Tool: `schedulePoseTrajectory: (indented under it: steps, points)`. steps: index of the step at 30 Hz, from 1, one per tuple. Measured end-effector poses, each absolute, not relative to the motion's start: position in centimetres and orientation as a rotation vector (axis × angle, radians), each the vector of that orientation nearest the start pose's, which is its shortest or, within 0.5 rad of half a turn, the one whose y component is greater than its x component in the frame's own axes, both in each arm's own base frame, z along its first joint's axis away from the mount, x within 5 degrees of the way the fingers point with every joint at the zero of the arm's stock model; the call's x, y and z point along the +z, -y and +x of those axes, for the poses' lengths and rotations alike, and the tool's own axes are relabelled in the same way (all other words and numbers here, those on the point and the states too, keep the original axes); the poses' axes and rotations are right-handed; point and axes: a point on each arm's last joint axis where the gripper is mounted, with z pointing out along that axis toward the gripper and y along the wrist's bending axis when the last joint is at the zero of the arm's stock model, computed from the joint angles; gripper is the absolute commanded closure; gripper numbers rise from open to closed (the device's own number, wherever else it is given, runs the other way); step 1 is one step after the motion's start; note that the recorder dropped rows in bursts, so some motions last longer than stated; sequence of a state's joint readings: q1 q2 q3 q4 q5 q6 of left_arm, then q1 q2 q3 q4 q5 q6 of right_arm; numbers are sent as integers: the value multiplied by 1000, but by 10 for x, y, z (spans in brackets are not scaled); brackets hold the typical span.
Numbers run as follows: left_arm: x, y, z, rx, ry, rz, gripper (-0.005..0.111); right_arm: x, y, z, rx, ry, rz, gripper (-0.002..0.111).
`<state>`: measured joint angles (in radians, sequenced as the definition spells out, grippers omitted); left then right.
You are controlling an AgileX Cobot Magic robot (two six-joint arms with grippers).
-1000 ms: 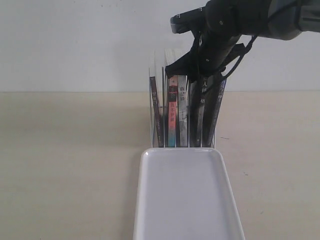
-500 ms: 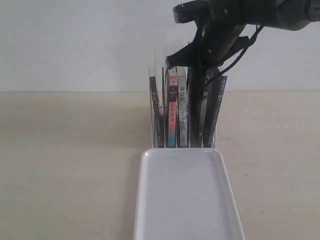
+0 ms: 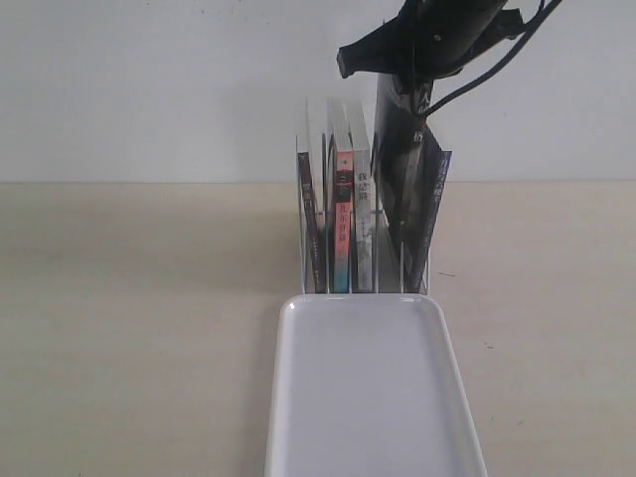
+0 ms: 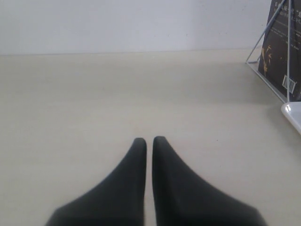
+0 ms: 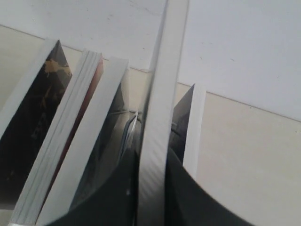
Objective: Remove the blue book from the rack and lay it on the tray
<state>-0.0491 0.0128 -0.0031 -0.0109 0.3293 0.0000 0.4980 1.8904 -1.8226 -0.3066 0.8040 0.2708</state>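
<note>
The blue book (image 3: 401, 169), showing a dark navy face, hangs partly lifted out of the fourth slot of the clear wire rack (image 3: 301, 199). My right gripper (image 3: 405, 81) is shut on its top edge. In the right wrist view its pale page edge (image 5: 162, 94) runs between the dark fingers (image 5: 117, 197), right gripper (image 5: 151, 157). The long white tray (image 3: 373, 397) lies just in front of the rack. My left gripper (image 4: 149, 140) is shut on nothing, low over bare tabletop; it does not show in the exterior view.
Still in the rack are a maroon-spined book (image 3: 310, 219), a pink-and-teal-spined book (image 3: 343, 219), a pale-spined book (image 3: 365, 209) and a bluish-spined one (image 3: 435, 199) leaning at the right end. The tray corner (image 4: 294, 113) and rack wires (image 4: 270, 30) show beside the left gripper.
My right gripper has risen with the dark book, pulling it up out of its slot. The other books, the rack and the tray stay put.
</note>
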Motion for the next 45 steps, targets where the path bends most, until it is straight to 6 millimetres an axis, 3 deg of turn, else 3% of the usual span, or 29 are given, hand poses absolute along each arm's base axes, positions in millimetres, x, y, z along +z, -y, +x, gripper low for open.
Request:
schedulePoseTrajectory:
  steps: [28,45]
  points:
    - [184,3,54,-45,-1822,38,103,343,-194,397,32,-2274,-393,108]
    - [184,3,54,-45,-1822,38,103,301,-205,417,39,-2326,-384,106]
